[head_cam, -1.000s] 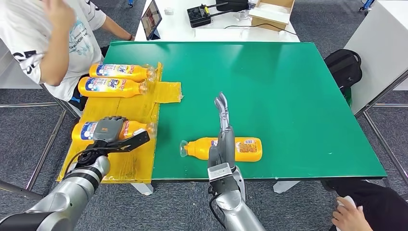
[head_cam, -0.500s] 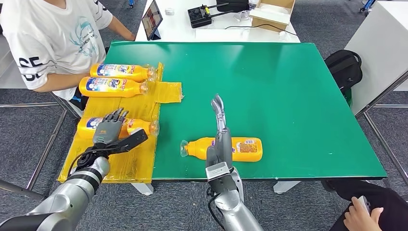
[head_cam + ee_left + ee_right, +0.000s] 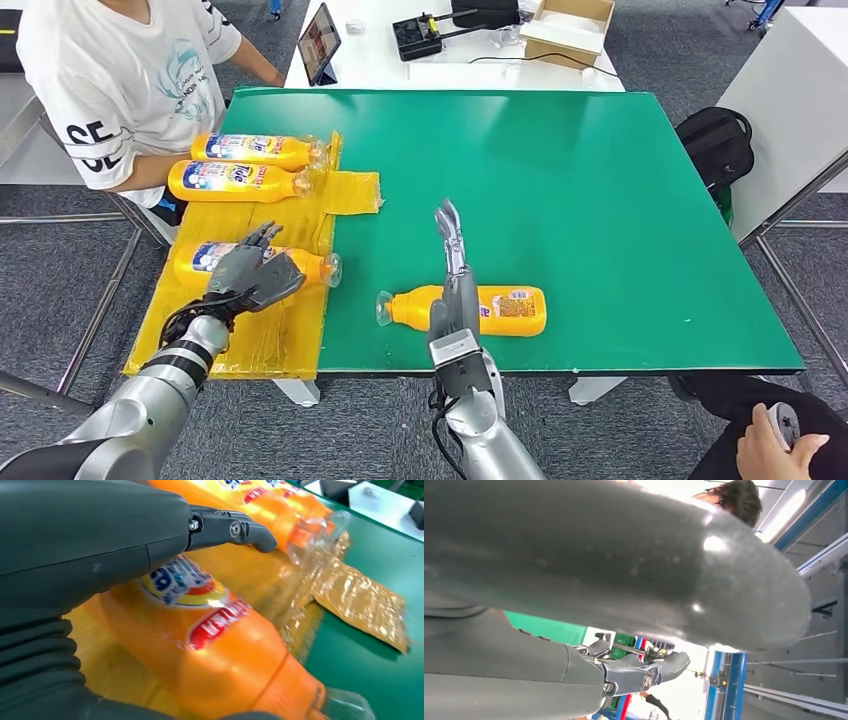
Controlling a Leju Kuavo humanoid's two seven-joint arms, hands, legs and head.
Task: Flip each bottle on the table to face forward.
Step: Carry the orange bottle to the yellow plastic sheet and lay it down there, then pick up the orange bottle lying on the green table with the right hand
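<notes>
With the left hand [image 3: 255, 274] open above the near bottle [image 3: 300, 264] on the yellow sheet [image 3: 262, 335], and the right hand [image 3: 452, 262] raised with fingers apart above the bottle [image 3: 505, 309] on the green counter [image 3: 600, 200], a weak grip could let the round near bottle roll away.

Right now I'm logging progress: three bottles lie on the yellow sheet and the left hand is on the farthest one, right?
Not quite. In the head view the left hand is above the nearest bottle of the three on the yellow sheet, not the farthest.

Glossy orange plastic bottle [image 3: 220, 645] with a clear cap lies on crinkled, shiny yellow film [image 3: 268, 330]. The counter [image 3: 600, 200] is matt green. Left hand [image 3: 255, 275] has smooth grey plastic.
</notes>
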